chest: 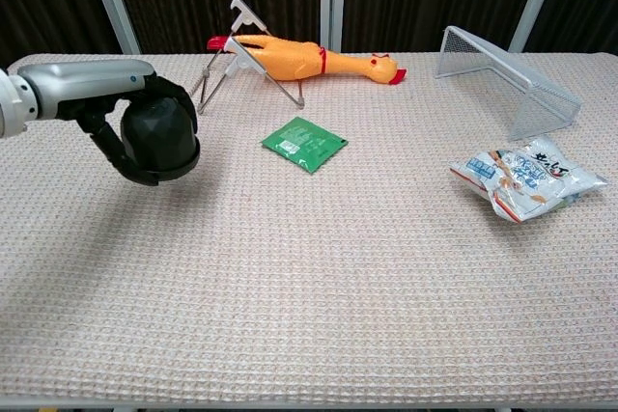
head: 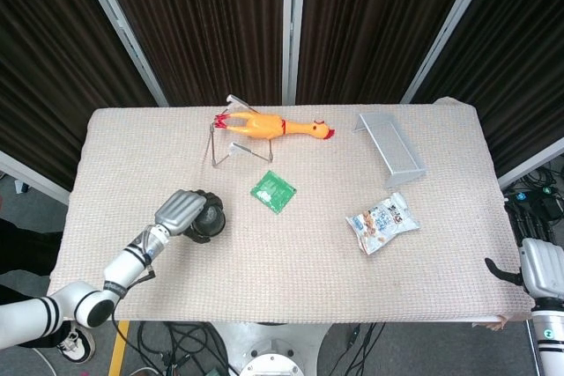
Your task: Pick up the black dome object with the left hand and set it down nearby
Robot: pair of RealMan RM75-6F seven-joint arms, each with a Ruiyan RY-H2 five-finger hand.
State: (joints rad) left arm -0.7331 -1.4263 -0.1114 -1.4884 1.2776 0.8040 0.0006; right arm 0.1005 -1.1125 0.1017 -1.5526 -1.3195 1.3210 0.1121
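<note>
The left robot hand (chest: 116, 108) grips the black dome (chest: 159, 137) over the near left part of the table (chest: 319, 267), left of a green packet (chest: 303, 143). The dome does not touch the table. The right robot hand (head: 539, 263) sits off the table's right edge; its state cannot be told.

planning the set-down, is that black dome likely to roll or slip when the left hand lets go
The black dome looks rigid, keeping its shape in the left hand. Its faceted, rounded shell might slip. It seems tilted now, so released that way it could rock or roll on the table.
</note>
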